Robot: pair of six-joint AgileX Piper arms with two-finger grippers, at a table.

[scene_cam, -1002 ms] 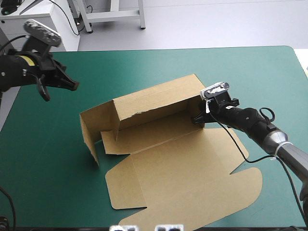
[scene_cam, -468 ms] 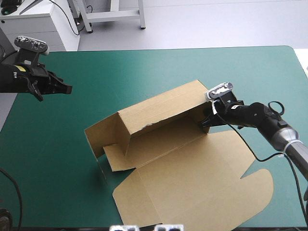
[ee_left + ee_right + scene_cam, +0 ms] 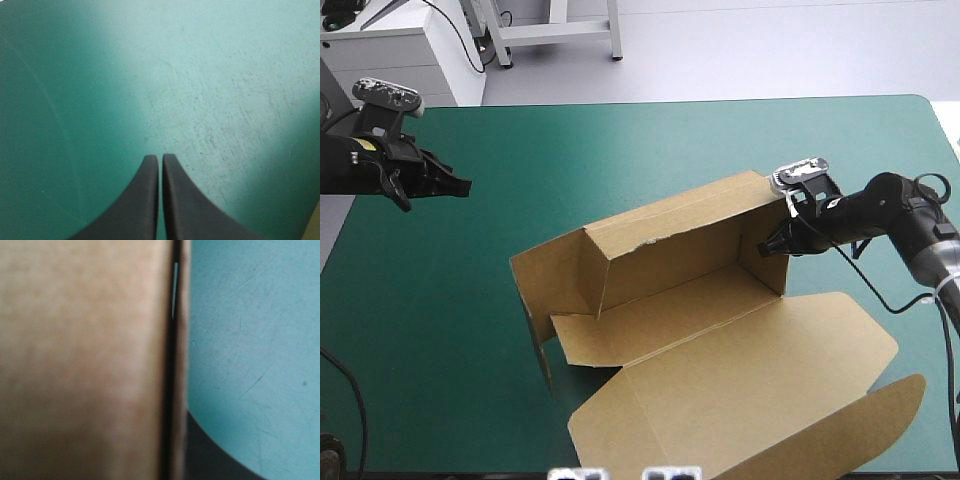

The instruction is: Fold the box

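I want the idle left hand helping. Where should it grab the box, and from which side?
Probably the upright flap at the box's left end, by its free top edge, coming from the table's left, where the left hand hovers shut. That flap stands unsupported facing it; the right hand grips the opposite end.

The table wears a teal-green cover that reaches every edge in sight. Its far edge runs straight across, the far right corner is rounded, and the left edge slants outward toward the near side. The cover lies flat and smooth, with broad bare stretches along the far side and down the left. Seen close at the left, it bears fine pale scuffs under a bright wash of light, darker toward the sides. Seen close at the right, it bears thin scratches and a small dark speck
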